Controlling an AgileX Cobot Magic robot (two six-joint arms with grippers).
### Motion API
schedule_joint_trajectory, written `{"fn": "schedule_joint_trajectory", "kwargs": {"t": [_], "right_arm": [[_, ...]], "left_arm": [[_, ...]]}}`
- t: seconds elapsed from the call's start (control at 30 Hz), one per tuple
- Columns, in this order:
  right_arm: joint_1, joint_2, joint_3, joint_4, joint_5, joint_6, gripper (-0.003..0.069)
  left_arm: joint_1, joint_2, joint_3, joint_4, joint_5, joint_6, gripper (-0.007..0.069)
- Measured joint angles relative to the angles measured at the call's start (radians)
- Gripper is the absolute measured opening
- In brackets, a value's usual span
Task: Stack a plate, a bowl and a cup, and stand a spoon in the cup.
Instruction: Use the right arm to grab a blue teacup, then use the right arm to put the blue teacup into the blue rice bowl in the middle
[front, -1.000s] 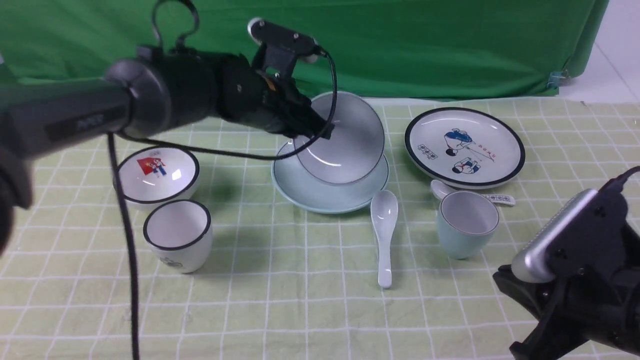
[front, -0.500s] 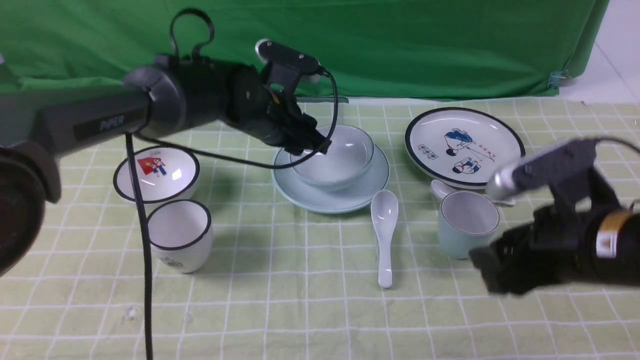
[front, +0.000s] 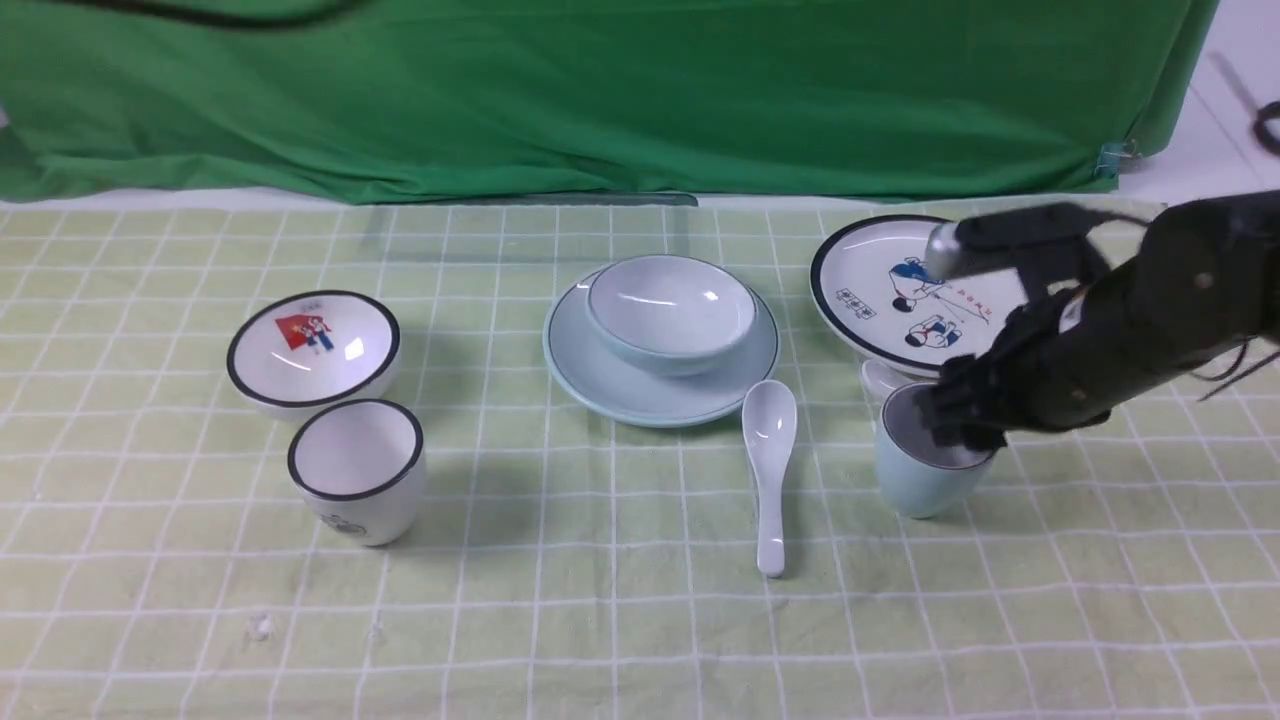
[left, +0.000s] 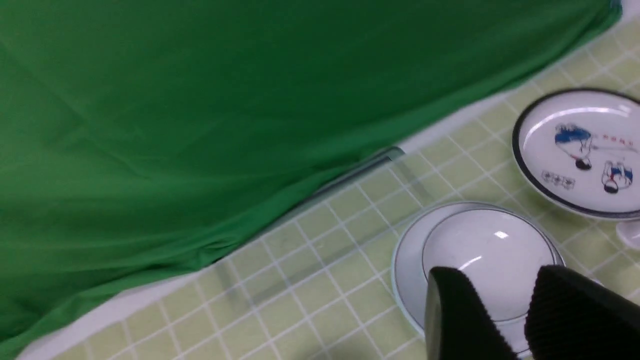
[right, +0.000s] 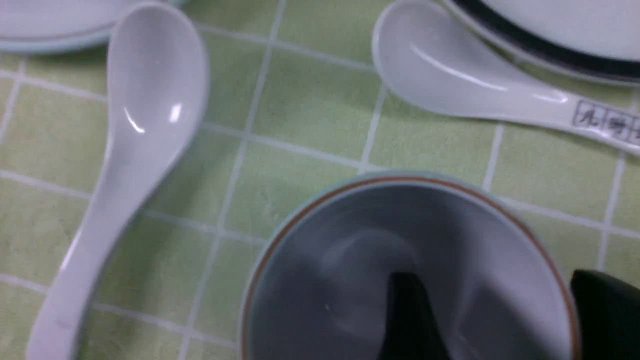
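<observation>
**Tableware on a checked cloth, right gripper at the cup**

A pale green cloth (front: 560, 620) with a white grid covers the table. A green backdrop (front: 600, 90) hangs along its far edge.

From the left come a picture bowl (front: 312, 347) and, nearer the robot, a black-rimmed cup (front: 357, 470), both upright. At centre the plate (front: 600, 385) lies flat, and the bowl (front: 670, 312) sits in it, mouth up.

The left gripper (left: 495, 272) appears in its own wrist view only, framed against bowl and plate. Its jaws are apart with nothing between them.

Just right of the plate lies the spoon (front: 768, 470), hollow up. Its long axis runs near to far, scoop end by the plate's rim and handle toward the robot.

Right again stands the cup (front: 915, 480), upright on the cloth and apart from the spoon. The right gripper (front: 945, 420) reaches in from the right and straddles the cup's wall. One finger (right: 407, 320) is inside the mouth, clear of the wall, and the other (right: 610, 315) is just outside the rim. The jaws are apart, not clamped.

Behind the cup lies a marked spoon (right: 450, 85), with a picture plate (front: 880, 290) beyond it.
</observation>
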Motion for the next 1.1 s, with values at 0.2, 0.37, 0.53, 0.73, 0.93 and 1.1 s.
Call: {"fn": "schedule_joint_trajectory", "kwargs": {"t": [0.2,0.37,0.53,0.73,0.93,1.1], "right_arm": [[0.001,0.019,-0.027,0.006,0.047,-0.080,0.0091],[0.031,-0.018,-0.158,0.012,0.099,-0.109,0.0080],[0.117,0.045,-0.359,0.019,0.155,-0.137,0.0080],[0.183,0.314,-0.737,0.026,0.281,-0.127,0.0080],[0.190,0.533,-1.039,0.013,0.397,-0.098,0.0085],[0.190,0.608,-1.106,0.012,0.430,-0.065,0.0148]], "left_arm": [[0.083,-0.270,0.209,-0.010,0.022,-0.071,0.0052],[0.112,-0.473,0.506,0.016,0.064,-0.101,0.0041],[0.115,-0.646,0.852,0.056,-0.012,-0.103,0.0041],[0.116,-0.779,1.148,0.021,-0.279,-0.108,0.0041],[0.116,-0.799,1.209,0.006,-0.420,-0.155,0.0041],[0.116,-0.799,1.210,0.004,-0.442,-0.159,0.0041]]}}
